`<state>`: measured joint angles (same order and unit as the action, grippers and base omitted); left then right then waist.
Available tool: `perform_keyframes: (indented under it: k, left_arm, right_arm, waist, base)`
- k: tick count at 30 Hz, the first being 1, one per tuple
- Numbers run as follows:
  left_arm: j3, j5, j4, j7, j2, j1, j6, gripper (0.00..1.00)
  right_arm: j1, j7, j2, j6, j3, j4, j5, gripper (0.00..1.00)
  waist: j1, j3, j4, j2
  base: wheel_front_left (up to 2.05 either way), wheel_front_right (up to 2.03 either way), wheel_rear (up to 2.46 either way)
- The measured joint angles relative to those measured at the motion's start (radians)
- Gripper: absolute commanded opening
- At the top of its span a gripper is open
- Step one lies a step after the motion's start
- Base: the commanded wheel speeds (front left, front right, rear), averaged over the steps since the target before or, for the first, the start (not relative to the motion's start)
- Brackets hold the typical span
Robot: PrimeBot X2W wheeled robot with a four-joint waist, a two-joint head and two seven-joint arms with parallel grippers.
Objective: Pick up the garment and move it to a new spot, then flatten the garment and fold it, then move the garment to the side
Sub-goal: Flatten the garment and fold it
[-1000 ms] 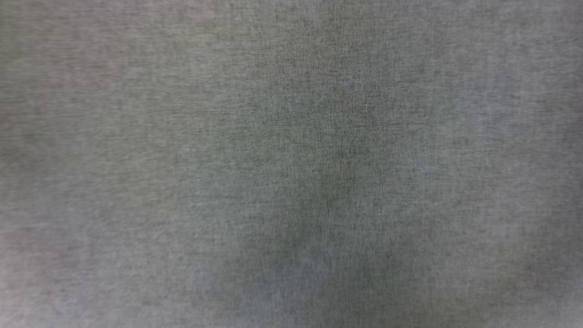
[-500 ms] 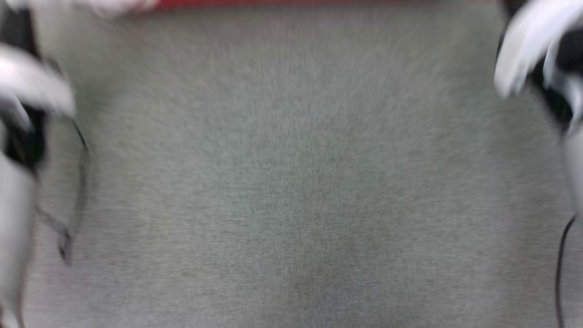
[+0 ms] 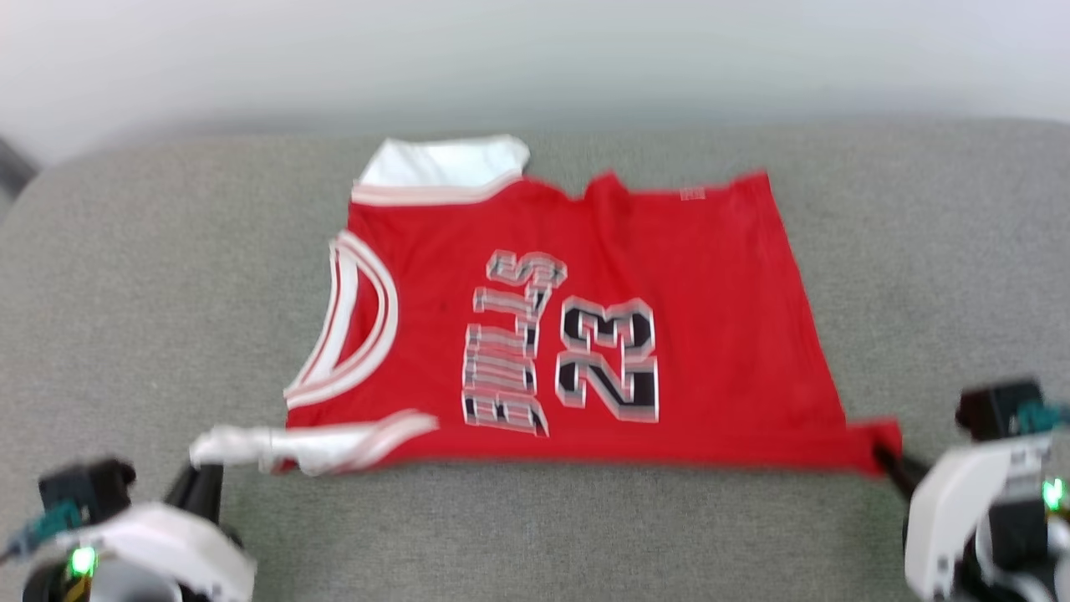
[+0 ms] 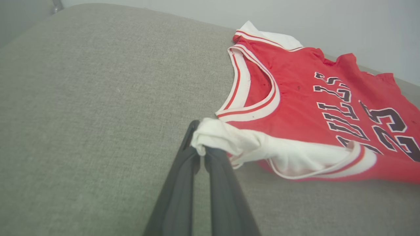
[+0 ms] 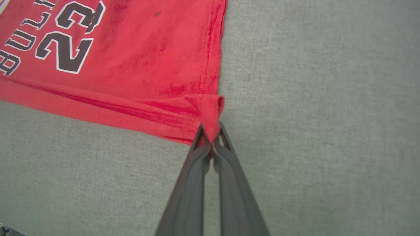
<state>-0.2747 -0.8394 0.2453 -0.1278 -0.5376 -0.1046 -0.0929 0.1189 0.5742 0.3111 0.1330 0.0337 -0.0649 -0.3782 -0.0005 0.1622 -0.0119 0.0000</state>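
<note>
Red jersey (image 3: 710,318) spreads out ahead of your left gripper (image 4: 200,147), which pinches its white sleeve (image 4: 229,141); your right gripper (image 5: 211,139) clamps the red hem corner (image 5: 213,109).

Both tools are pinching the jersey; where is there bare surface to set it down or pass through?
Widest bare patch: grey surface between the jersey neckline and the rounded left edge. Another lies right of the hem. Crowded: the near strip, where the left tool pinches the sleeve and the right tool the hem corner. The far strip is thin.
</note>
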Motion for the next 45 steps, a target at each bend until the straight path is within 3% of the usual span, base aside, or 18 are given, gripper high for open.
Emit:
perform_keyframes:
  k: [8,13,20,29,30,31,32,33,34,35,36,41,45]
  left_arm:
    - [0.007,-0.044,-0.275,0.109,-0.041,0.273,-0.137,0.00]
    - [0.011,-0.031,-0.370,0.132,-0.065,0.280,-0.164,0.00]
    - [-0.007,-0.006,-0.355,0.150,-0.066,0.108,-0.135,0.00]
    - [-0.075,0.001,-0.193,0.182,-0.012,-0.117,-0.039,0.00]
    - [-0.083,-0.002,-0.170,0.186,-0.004,-0.129,-0.029,0.00]
    - [-0.090,-0.003,-0.149,0.186,0.006,-0.142,-0.020,0.00]
    - [-0.094,-0.006,-0.125,0.187,0.014,-0.152,-0.013,0.15]
    - [-0.101,-0.011,-0.106,0.189,0.022,-0.161,-0.006,0.38]
    - [-0.104,-0.016,-0.086,0.190,0.030,-0.168,0.001,0.58]
    - [-0.104,-0.017,-0.068,0.184,0.037,-0.172,0.007,0.91]
    - [-0.106,-0.017,-0.050,0.176,0.041,-0.176,0.015,1.00]
    - [-0.101,-0.018,-0.011,0.150,0.043,-0.182,0.024,1.00]
    - [-0.083,-0.021,-0.026,0.153,0.009,-0.166,0.018,1.00]
  right_arm:
    - [-0.259,0.114,-0.087,-0.001,-0.088,0.187,0.036,0.00]
    - [-0.242,0.121,-0.103,-0.001,-0.103,0.213,0.052,0.00]
    - [-0.064,0.082,-0.092,-0.002,-0.064,0.134,0.071,0.00]
    - [0.147,0.003,-0.075,-0.002,0.029,-0.060,0.089,0.00]
    - [0.156,-0.015,-0.076,-0.002,0.035,-0.080,0.093,0.08]
    - [0.165,-0.029,-0.077,-0.002,0.039,-0.103,0.093,0.35]
    - [0.171,-0.044,-0.076,-0.002,0.044,-0.123,0.099,0.89]
    - [0.176,-0.063,-0.075,-0.002,0.048,-0.137,0.099,1.00]
    - [0.179,-0.080,-0.075,-0.002,0.054,-0.151,0.097,1.00]
    - [0.182,-0.097,-0.075,-0.002,0.061,-0.162,0.097,1.00]
    - [0.183,-0.124,-0.075,-0.002,0.065,-0.169,0.093,1.00]
    - [0.147,-0.253,-0.076,-0.002,0.051,-0.173,0.083,1.00]
    - [0.098,-0.376,-0.093,-0.002,0.020,-0.117,0.104,1.00]
  waist:
    - [0.0000,-0.055,0.002,0.0000]
    - [0.0001,-0.050,0.002,0.0001]
    - [0.0004,0.002,0.004,0.0000]
    - [0.0007,0.137,0.017,0.0000]
    - [0.0007,0.147,0.018,0.0000]
    - [0.0007,0.156,0.020,0.0001]
    - [0.0007,0.163,0.022,0.0001]
    - [0.0006,0.166,0.024,0.0000]
    - [0.0006,0.168,0.026,0.0000]
    - [0.0006,0.167,0.026,0.0000]
    - [0.0007,0.164,0.026,0.0000]
    - [0.0007,0.124,0.022,0.0000]
    - [0.0006,0.076,0.014,0.0000]
  base:
    - [0.00,0.00,0.00]
    - [0.00,0.00,0.00]
    - [0.00,0.00,0.00]
    - [0.00,0.00,0.00]
    - [0.00,0.00,0.00]
    - [0.00,0.00,0.00]
    - [0.00,0.00,0.00]
    - [0.00,0.00,0.00]
    - [0.00,0.00,0.00]
    - [0.00,0.00,0.00]
    - [0.00,0.00,0.00]
    - [0.00,0.00,0.00]
    - [0.00,0.00,0.00]
